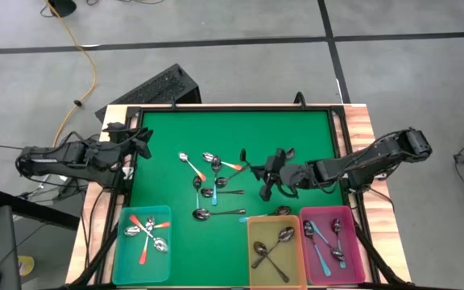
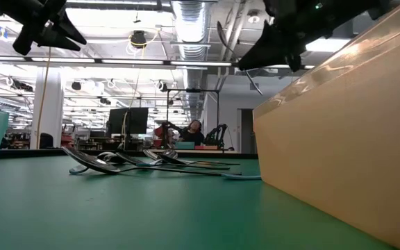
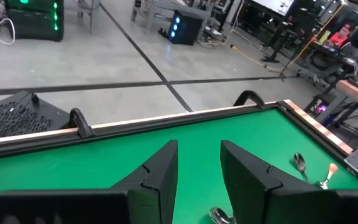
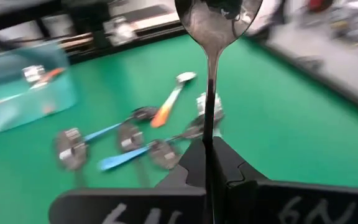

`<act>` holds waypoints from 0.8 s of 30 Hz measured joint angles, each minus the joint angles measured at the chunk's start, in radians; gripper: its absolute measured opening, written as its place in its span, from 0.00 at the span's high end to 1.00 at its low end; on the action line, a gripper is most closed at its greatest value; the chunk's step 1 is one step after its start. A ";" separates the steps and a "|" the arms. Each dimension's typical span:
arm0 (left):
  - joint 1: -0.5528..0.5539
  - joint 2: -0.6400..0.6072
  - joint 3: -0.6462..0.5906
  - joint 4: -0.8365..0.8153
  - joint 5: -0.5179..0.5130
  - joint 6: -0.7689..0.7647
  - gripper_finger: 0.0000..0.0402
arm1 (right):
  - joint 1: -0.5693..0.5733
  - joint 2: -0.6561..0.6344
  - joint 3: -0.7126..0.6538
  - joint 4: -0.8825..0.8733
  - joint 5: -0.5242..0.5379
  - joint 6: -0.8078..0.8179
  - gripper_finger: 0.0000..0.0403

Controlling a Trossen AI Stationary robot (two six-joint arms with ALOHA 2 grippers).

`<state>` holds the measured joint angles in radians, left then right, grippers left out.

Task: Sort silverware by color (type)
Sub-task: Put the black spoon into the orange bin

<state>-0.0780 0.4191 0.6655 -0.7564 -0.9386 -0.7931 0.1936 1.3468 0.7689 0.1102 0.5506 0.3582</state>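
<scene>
Three bins (image 1: 142,259) stand along the near edge of the green table (image 1: 296,137), my left gripper (image 1: 141,145) waits partly open at the left rim, and my right gripper (image 1: 266,179), over the middle, is clamped on a dark-handled spoon (image 4: 215,18).

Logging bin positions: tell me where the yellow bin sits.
In the high view, the yellow bin sits at the table's near edge, right of centre, directly beside the pink bin, with the teal bin far left.
</scene>
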 joint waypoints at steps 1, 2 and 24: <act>0.000 0.000 0.000 0.004 -0.001 0.001 0.74 | -0.006 0.000 0.000 0.004 0.036 -0.010 0.98; 0.000 0.000 0.000 0.009 -0.004 0.003 0.74 | -0.014 0.000 0.000 0.016 0.058 -0.023 0.98; 0.000 0.000 0.000 0.006 -0.034 0.039 0.74 | 0.019 -0.001 0.000 0.280 -0.311 -0.141 0.98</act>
<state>-0.0776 0.4191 0.6655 -0.7503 -0.9726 -0.7536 0.2122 1.3457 0.7689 0.3898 0.2400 0.2174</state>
